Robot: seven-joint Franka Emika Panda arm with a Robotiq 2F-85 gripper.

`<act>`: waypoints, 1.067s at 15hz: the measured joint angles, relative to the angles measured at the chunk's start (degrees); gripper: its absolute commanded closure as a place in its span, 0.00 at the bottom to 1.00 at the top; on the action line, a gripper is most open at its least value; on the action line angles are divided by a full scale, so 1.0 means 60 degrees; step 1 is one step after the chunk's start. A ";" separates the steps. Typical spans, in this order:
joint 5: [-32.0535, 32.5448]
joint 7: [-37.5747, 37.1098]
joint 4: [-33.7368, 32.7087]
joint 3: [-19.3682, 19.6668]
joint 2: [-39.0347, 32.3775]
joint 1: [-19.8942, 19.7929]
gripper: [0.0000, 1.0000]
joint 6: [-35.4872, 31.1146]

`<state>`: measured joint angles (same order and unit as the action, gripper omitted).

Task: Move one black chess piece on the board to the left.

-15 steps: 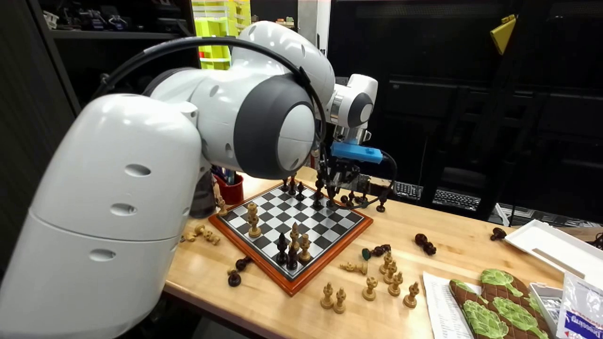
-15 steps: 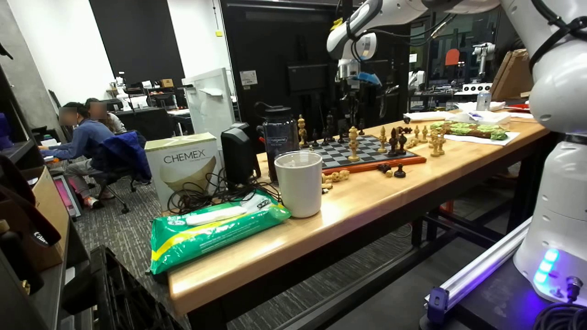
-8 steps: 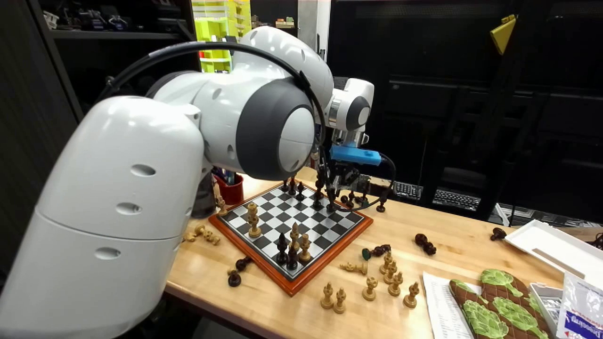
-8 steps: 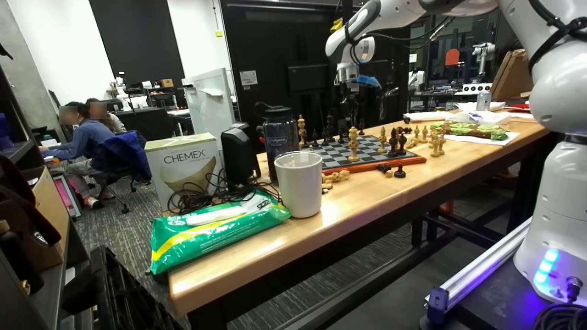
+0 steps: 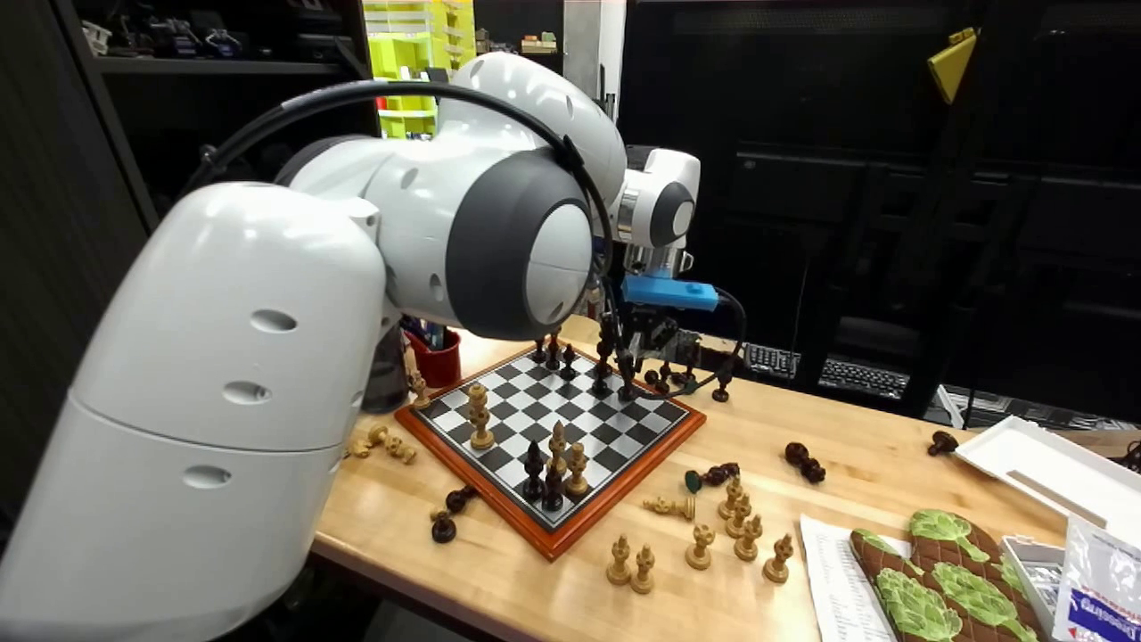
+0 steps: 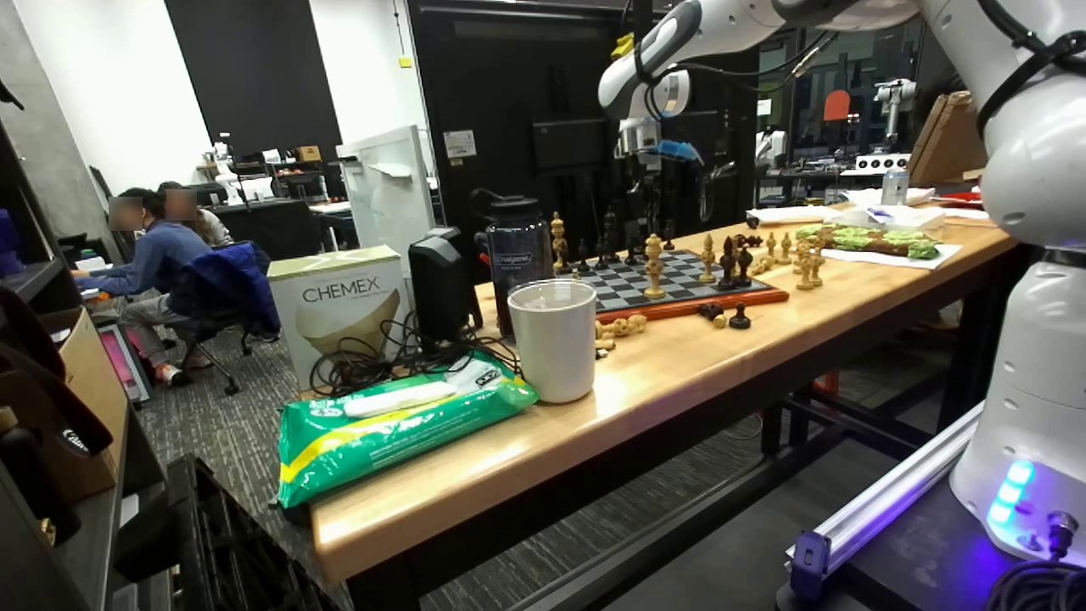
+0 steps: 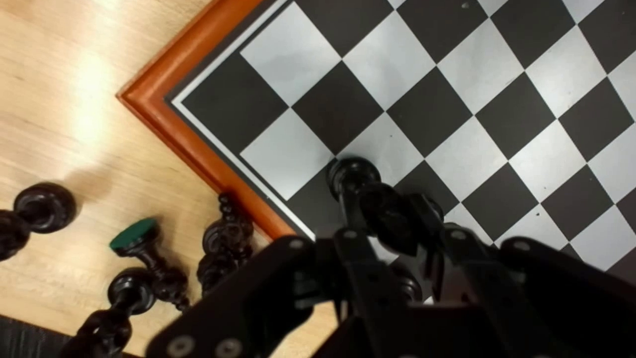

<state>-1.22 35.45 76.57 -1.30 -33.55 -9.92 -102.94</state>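
The chessboard (image 5: 624,486) lies on the table and shows in both exterior views and the wrist view (image 7: 149,94). My gripper (image 7: 388,211) is low over a far-side corner of the board. In the wrist view its fingers stand close on both sides of a black chess piece's head (image 7: 390,223). Whether they touch it is too dark to tell. A dark base (image 7: 354,174) shows beside the left finger. Another black piece (image 7: 408,284) is partly hidden. Other black pieces stand along the far edge (image 5: 569,363) and at the near corner (image 5: 532,477). Pale pieces (image 5: 480,417) stand there too.
Loose black pieces (image 5: 805,464) and pale pieces (image 5: 698,548) lie or stand beside the board. A patterned mitt (image 5: 936,580) and white tray (image 5: 1061,473) are further right. A red cup (image 5: 437,361), dark bottle (image 6: 517,255) and white cup (image 6: 553,344) stand at the other side.
The arm has come down a little and shifted slightly left in both exterior views. The pieces on the board show no visible movement.
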 measured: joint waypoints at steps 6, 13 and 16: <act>0.0121 0.0027 -0.0004 0.0001 -0.0012 0.0038 0.93 -0.0160; 0.0152 0.0190 -0.0004 0.0002 -0.0027 0.0007 0.93 -0.0434; 0.0152 0.0241 -0.0004 0.0003 -0.0030 -0.0032 0.93 -0.0488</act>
<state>-0.31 36.90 76.54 -1.29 -33.73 -10.11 -105.86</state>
